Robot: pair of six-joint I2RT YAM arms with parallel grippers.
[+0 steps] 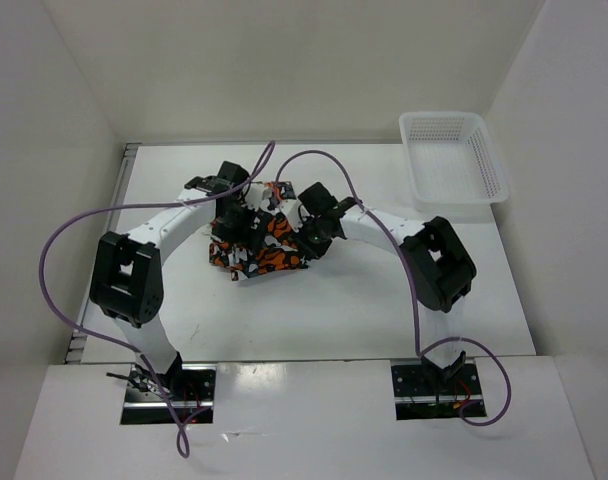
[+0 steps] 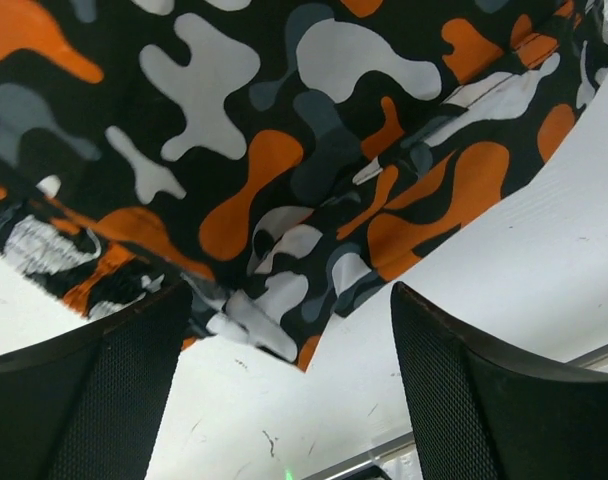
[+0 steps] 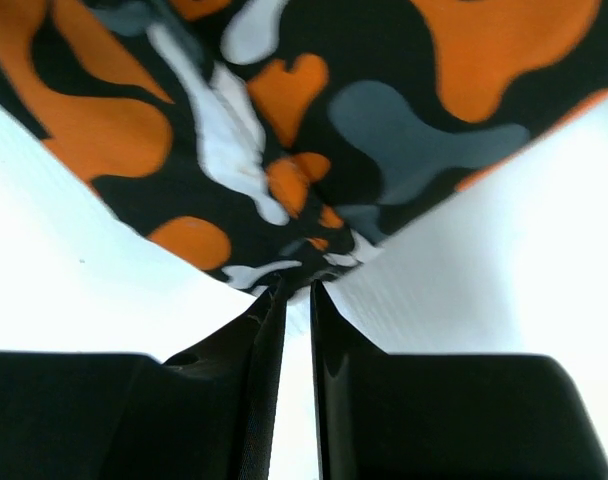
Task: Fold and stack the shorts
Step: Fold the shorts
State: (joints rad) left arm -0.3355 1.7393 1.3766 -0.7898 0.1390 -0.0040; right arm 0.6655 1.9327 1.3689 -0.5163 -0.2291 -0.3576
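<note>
Well to the left of the basket (image 1: 454, 160), the shorts (image 1: 259, 250) lie bunched on the worktop (image 1: 334, 310). The left tool (image 2: 289, 300) has its fingers wide apart, with the fabric's edge at their tips. On the basket's side, the right tool (image 3: 297, 290) is pinched almost together on a corner of the shorts.

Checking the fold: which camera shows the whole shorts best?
Top external: the shorts show as one bunched heap, partly hidden. Left wrist shows only part of the print, right wrist only a corner.
</note>
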